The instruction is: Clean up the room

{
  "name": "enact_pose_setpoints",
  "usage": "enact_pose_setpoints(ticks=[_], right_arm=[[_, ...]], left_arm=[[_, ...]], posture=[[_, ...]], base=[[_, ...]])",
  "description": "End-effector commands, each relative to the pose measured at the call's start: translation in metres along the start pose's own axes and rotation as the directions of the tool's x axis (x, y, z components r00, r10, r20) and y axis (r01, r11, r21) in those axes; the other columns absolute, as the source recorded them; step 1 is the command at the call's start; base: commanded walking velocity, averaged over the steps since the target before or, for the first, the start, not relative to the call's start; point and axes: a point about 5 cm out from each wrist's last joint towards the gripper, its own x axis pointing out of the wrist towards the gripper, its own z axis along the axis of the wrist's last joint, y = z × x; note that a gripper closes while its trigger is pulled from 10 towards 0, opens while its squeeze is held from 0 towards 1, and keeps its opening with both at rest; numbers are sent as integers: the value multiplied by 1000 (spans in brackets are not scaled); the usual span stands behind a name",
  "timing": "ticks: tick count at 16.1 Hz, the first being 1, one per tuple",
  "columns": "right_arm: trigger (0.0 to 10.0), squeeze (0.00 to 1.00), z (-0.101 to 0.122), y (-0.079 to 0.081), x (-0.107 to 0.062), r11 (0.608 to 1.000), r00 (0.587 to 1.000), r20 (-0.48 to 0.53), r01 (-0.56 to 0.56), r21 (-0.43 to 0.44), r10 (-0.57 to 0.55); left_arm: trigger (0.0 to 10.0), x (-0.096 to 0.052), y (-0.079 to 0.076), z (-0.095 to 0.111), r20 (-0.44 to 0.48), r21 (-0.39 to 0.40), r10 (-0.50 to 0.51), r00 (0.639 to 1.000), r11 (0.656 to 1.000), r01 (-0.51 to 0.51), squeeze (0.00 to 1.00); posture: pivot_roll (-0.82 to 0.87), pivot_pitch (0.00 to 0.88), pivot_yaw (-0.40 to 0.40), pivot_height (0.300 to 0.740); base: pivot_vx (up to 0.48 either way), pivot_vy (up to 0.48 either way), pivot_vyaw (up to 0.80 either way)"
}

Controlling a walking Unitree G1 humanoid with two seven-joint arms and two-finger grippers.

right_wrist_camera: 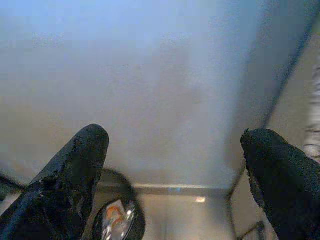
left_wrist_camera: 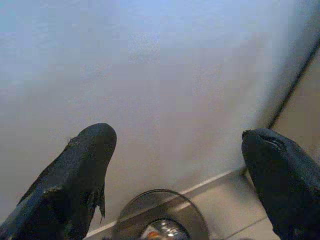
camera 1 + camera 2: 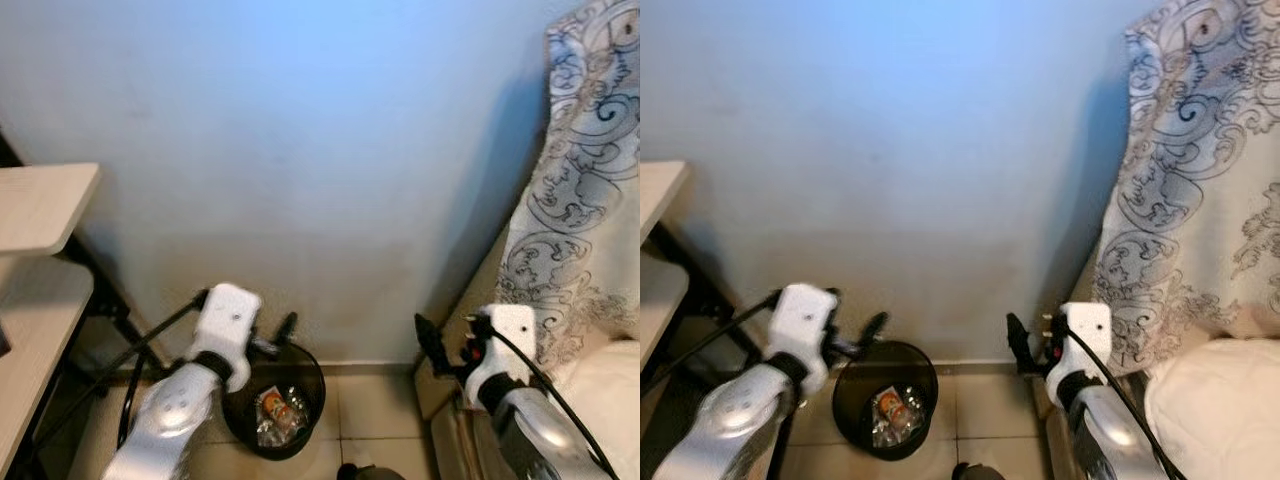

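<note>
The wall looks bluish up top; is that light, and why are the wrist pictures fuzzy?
Eye views: wall fades from blue to grey, darkest beside the patterned cloth. Wrist views: soft; the left gripper fingers look blurred, and the bin is hazy.

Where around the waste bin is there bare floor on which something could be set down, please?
Bare tile lies between the black bin and the bed frame, along the wall. The bin already holds wrappers. Left of it is crowded: left end effector, desk legs. The right end effector hangs open above the tile.

No legible text or labels.
</note>
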Motion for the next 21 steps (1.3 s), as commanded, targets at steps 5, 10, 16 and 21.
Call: enact_pose_setpoints(ticks=[5,10,16,21], right_arm=[[10000,0,0,-13,-16,988,988,-7,152,30,-151],[10000,0,-4,-14,-13,986,985,-56,158,-47,-161],[10000,0,-7,-15,-16,980,977,-96,181,-87,-189],[10000,0,-5,-17,-15,975,972,-102,202,-96,-211]], left_arm=[[10000,-13,17,3,4,7,81,997,997,-81,0],[10000,-7,16,9,34,22,67,997,997,-68,0],[10000,-4,10,9,41,20,54,998,998,-55,0],[10000,2,12,12,51,26,49,998,998,-51,0]], posture=[[-27,0,27,740],[-37,0,34,740],[-38,0,21,740],[-46,0,32,740]], base=[[0,0,-800],[0,0,-800],[0,0,-800],[0,-433,-800]])
